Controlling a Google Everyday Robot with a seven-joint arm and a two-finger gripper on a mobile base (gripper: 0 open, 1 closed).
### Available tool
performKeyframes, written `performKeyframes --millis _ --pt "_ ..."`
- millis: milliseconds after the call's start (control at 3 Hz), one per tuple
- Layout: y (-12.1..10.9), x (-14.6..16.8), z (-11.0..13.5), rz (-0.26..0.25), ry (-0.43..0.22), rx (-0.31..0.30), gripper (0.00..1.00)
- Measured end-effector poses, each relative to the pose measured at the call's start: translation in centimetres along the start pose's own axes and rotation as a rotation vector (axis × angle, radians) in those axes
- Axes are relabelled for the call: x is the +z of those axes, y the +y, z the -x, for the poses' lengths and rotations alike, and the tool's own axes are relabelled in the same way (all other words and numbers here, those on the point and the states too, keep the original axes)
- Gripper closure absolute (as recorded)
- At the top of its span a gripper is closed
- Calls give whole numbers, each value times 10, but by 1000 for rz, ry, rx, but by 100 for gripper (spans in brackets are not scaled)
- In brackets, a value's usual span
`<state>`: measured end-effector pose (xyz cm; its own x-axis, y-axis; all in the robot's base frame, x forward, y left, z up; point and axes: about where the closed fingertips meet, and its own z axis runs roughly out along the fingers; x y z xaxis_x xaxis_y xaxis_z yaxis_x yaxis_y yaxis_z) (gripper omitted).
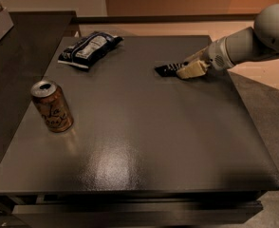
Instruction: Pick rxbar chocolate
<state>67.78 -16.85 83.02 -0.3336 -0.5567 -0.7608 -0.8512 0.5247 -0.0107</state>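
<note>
The rxbar chocolate [167,69] is a slim, flat black wrapper with white lettering. It lies on the dark table [144,141] at the far right. My gripper [190,68] reaches in from the right on the grey-white arm [253,42]. It sits low at the bar's right end, touching or covering that end. The bar's left part sticks out toward the table's middle and rests on the surface.
A puffy dark blue and white snack bag [88,50] lies at the far left corner. An orange-brown drink can [51,106] stands upright at the left. The table's right edge is close behind the gripper. A dark counter [16,56] runs along the left.
</note>
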Motion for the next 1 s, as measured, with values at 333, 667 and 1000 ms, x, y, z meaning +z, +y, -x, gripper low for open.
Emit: performKeyframes --millis 333,667,1000 --pt "0 0 0 0 0 0 100" --pt "0 0 0 0 0 0 100" --pt "0 0 1 0 -1 0 100"
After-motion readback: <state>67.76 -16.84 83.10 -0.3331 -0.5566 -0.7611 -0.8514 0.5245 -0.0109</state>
